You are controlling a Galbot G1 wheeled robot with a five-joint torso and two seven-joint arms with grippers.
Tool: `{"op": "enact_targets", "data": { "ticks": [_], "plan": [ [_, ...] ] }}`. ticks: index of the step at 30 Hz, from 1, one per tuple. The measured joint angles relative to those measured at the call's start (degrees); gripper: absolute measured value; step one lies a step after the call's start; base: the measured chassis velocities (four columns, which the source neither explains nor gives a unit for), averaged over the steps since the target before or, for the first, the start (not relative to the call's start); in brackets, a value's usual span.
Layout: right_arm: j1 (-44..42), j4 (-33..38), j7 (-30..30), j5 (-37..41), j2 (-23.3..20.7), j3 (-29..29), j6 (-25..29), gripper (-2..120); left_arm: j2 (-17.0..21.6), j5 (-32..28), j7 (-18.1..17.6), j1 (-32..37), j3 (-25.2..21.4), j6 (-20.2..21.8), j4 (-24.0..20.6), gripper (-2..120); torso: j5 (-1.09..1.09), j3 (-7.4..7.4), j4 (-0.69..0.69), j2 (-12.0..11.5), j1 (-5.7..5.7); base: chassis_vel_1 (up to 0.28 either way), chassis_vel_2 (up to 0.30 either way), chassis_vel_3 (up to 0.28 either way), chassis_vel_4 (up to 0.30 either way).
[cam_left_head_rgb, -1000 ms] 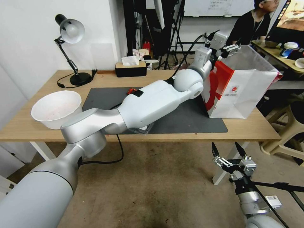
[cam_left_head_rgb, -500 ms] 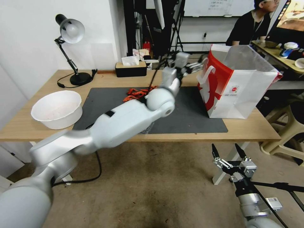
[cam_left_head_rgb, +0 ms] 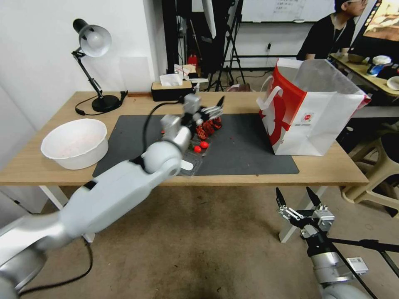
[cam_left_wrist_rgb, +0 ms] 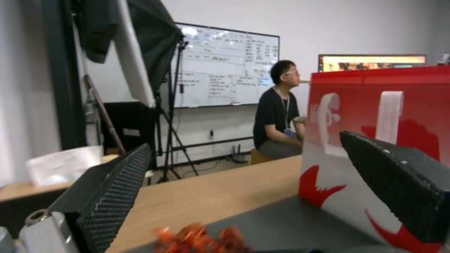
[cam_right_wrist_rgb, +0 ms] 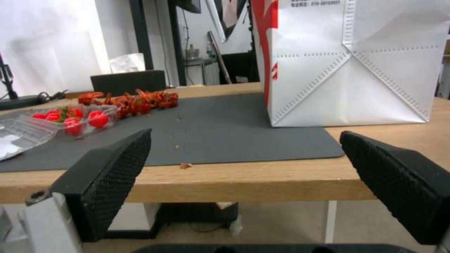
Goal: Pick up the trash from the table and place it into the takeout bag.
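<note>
White wall (cam_left_head_rgb: 37,62) on the left. Whiteboard (cam_left_wrist_rgb: 225,68) on the far wall, dark tripod stands (cam_left_head_rgb: 226,45) before it. Brownish worn floor (cam_left_head_rgb: 199,241) below. Second desk (cam_left_head_rgb: 365,77) at far right, beige stool (cam_left_head_rgb: 376,170) beside. Black desk lamp (cam_left_head_rgb: 93,70) near the desk's far-left corner.

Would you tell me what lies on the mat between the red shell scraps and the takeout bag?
In the head view that stretch of the dark grey mat is bare between the red shell scraps and the takeout bag; the right wrist view shows just crumbs there.
</note>
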Motion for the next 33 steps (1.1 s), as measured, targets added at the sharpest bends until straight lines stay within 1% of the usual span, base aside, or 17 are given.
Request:
{"op": "enact_targets", "data": {
  "ticks": [1,3,4,7,9,10,13,14,16,18,19,21,23,26,27,31,33],
  "plan": [
    [0.00,0.00,0.00,0.00,0.00,0.00,0.00,100,0.00,0.00,0.00,0.00,0.00,0.00,0.00,100,0.00,0.00,0.00,0.00,0.00,0.000,0.000,0.000,0.000],
    [-0.09,0.10,0.00,0.01,-0.13,0.01,0.00,100,1.81,0.42,2.31,4.67,-4.12,-0.71,-1.80,100,0.00,0.00,0.03,0.00,-0.01,0.000,0.000,0.000,0.000],
    [-0.26,0.21,0.00,0.05,-0.23,0.08,0.02,100,2.61,0.71,3.38,7.04,-6.23,-1.41,-2.50,100,-0.01,0.00,0.01,0.00,0.00,0.000,0.000,0.000,0.000],
    [-0.58,0.31,-0.01,0.21,-0.55,0.34,0.20,100,3.89,0.91,4.65,10.58,-9.10,-2.81,-3.30,100,0.01,0.00,-0.02,0.00,0.00,0.000,0.000,0.000,0.000],
    [-0.85,0.55,-0.06,0.33,-0.84,0.54,0.36,100,5.33,0.94,6.63,15.75,-13.11,-3.72,-4.85,100,0.00,0.00,-0.02,0.00,0.00,0.000,0.000,0.000,0.000],
    [-0.85,0.55,-0.06,0.33,-0.84,0.54,0.36,100,5.33,0.94,6.63,15.75,-13.11,-3.72,-4.85,100,0.00,0.00,-0.02,0.00,0.00,0.000,0.000,0.000,0.000],
    [-0.93,0.81,-0.09,0.44,-0.89,0.69,0.39,100,6.97,1.52,10.27,23.23,-18.41,-5.10,-6.57,100,-0.01,-0.01,0.01,0.01,0.00,0.000,0.000,0.000,0.000],
    [-0.93,0.81,-0.09,0.44,-0.89,0.69,0.39,100,6.97,1.52,10.27,23.23,-18.41,-5.10,-6.57,100,-0.01,-0.01,0.01,0.01,0.00,0.000,0.000,0.000,0.000],
    [-0.96,0.91,-0.11,0.45,-0.85,0.69,0.44,100,7.16,1.94,11.57,27.83,-22.10,-6.23,-7.59,100,0.01,0.00,-0.01,0.00,0.00,0.000,0.000,0.000,0.000],
    [-0.98,0.97,-0.14,0.45,-0.75,0.61,0.51,100,6.81,3.06,11.97,32.92,-25.19,-7.69,-8.32,100,0.02,0.00,-0.01,0.00,0.00,0.000,0.000,0.000,0.000],
    [-0.98,0.97,-0.14,0.45,-0.75,0.61,0.51,100,6.81,3.06,11.97,32.92,-25.19,-7.69,-8.32,100,0.02,0.00,-0.01,0.00,0.00,0.000,0.000,0.000,0.000],
    [-1.11,1.09,-0.20,0.41,-0.64,0.58,0.71,100,5.93,5.74,12.06,37.47,-27.14,-9.67,-8.32,100,0.00,-0.01,0.01,0.00,-0.01,0.000,0.000,0.000,0.000],
    [-1.24,1.12,-0.22,0.41,-0.64,0.61,0.81,100,5.56,6.69,12.16,38.98,-27.96,-10.50,-8.24,100,0.00,0.00,0.00,0.00,0.00,0.000,0.000,0.000,0.000],
    [-1.83,1.19,-0.52,0.74,-1.07,1.11,1.21,100,3.97,8.73,12.80,44.89,-31.26,-12.59,-8.21,100,0.00,0.00,0.01,0.00,0.00,0.000,0.000,0.000,0.000],
    [-1.83,1.19,-0.52,0.74,-1.07,1.11,1.21,100,3.97,8.73,12.80,44.89,-31.26,-12.59,-8.21,100,0.00,0.00,0.01,0.00,0.00,0.000,0.000,0.000,0.000],
    [-2.21,1.21,-0.86,1.28,-1.42,1.60,1.59,100,2.77,10.33,13.19,49.01,-34.25,-14.14,-8.33,100,0.01,0.00,-0.01,0.00,0.00,0.000,0.000,0.000,0.000],
    [-2.28,1.21,-1.18,1.62,-1.48,1.83,1.76,100,2.09,12.31,11.68,51.21,-35.65,-14.32,-8.78,100,0.03,0.00,-0.01,0.00,0.00,0.000,0.000,0.000,0.000]
  ]
}}
